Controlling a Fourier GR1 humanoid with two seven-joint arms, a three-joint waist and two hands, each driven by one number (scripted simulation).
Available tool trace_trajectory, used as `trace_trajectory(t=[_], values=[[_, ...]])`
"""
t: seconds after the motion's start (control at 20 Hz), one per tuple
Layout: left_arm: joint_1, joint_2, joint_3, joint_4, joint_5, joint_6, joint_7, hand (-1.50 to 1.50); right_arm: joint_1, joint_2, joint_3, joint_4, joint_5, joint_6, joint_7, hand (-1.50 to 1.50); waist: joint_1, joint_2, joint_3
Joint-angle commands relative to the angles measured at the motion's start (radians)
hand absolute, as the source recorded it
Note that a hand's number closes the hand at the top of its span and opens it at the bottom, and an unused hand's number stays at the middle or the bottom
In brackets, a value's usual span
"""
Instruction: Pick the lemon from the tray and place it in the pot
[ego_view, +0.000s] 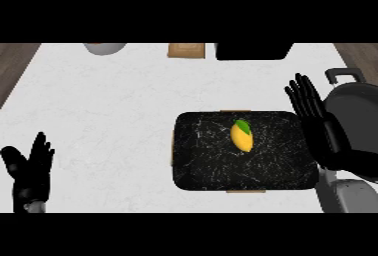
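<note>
Lemon (241, 136) lying on the black tray (199, 170), right hand (319, 125) just right of it — fingers straight, left hand (31, 172) resting open, near-left on the desk (103, 110), pot (354, 112) far right

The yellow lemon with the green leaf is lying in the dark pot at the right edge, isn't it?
Not quite: the head view shows the yellow lemon with the green leaf lying on the black marbled tray, not in the dark pot at the right edge.

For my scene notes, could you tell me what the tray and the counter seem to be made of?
The tray looks like polished black stone, perhaps marble: dark with thin white veins. Tan tabs at its edges suggest wooden handles. The counter looks like pale stone or laminate, near white with faint grey mottling and a matte finish. The view does not settle either material.
</note>
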Motion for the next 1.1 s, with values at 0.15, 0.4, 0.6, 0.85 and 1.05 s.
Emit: trace_trajectory(t=[0.15,0.4,0.6,0.85,1.05], values=[[-0.186,0.012,-0.047,-0.114,-0.008,-0.098,-0.073,0.0,-0.267,-0.116,-0.048,0.236,-0.042,0.205,-0.039,1.5,0.072,0.034,0.004],[-0.27,-0.014,-0.105,-0.189,0.009,-0.149,-0.062,0.0,-0.326,-0.219,0.002,0.408,0.249,0.145,-0.222,-1.5,0.103,0.052,0.007],[-0.326,-0.003,-0.074,-0.179,0.035,-0.16,-0.024,0.0,-0.377,-0.193,-0.015,0.614,0.212,0.256,-0.523,-1.5,0.088,0.045,0.007],[-0.318,0.047,-0.03,-0.204,0.067,-0.205,0.025,0.0,-0.536,-0.275,-0.021,0.805,0.268,0.379,-0.693,-1.5,0.073,0.031,0.004],[-0.272,0.021,-0.042,-0.192,0.04,-0.196,-0.02,0.0,-0.544,-0.32,0.105,0.768,0.379,0.43,-0.657,-1.5,0.053,0.023,0.002]])
